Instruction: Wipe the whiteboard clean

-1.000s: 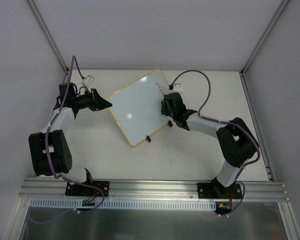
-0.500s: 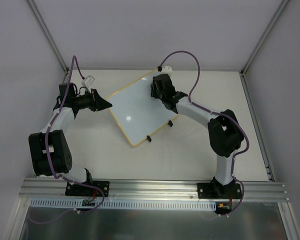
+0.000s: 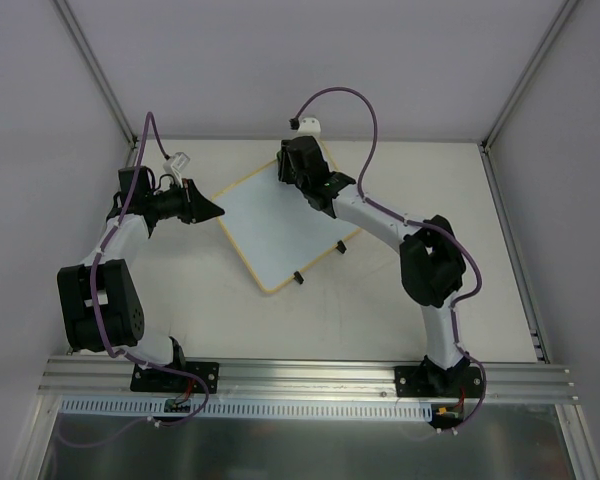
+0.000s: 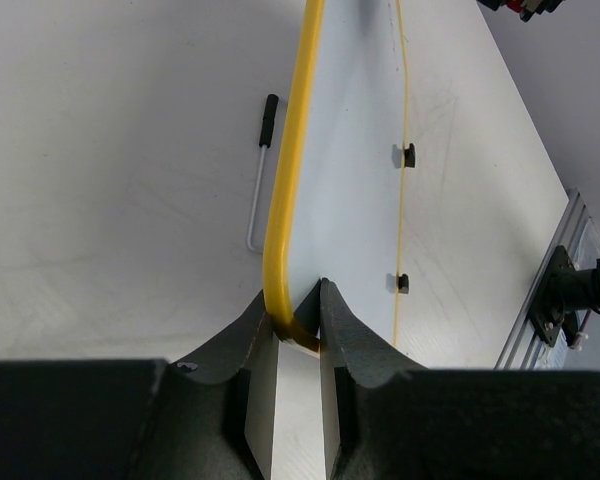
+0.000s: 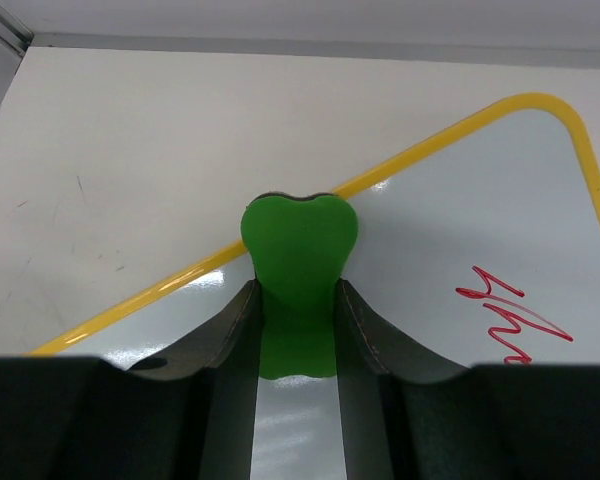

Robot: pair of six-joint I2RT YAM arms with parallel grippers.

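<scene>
Okay, right gripper clamped on a small green eraser block, its tip at the yellow frame edge of the glossy white rectangular whiteboard straight ahead. Red handwriting sits just right of the fingers. Left gripper is pinched narrow on the whiteboard's corner frame, with the board stretching ahead of it over the white table.

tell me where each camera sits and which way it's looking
Top external: above, behind the robot, looking down on the table; left arm, right arm show.
Left wrist: on the left hand, shown pinching the whiteboard's yellow corner, looking along its edge.
Right wrist: on the right hand, shown holding the green eraser, facing red writing.
All three share the whiteboard.
</scene>
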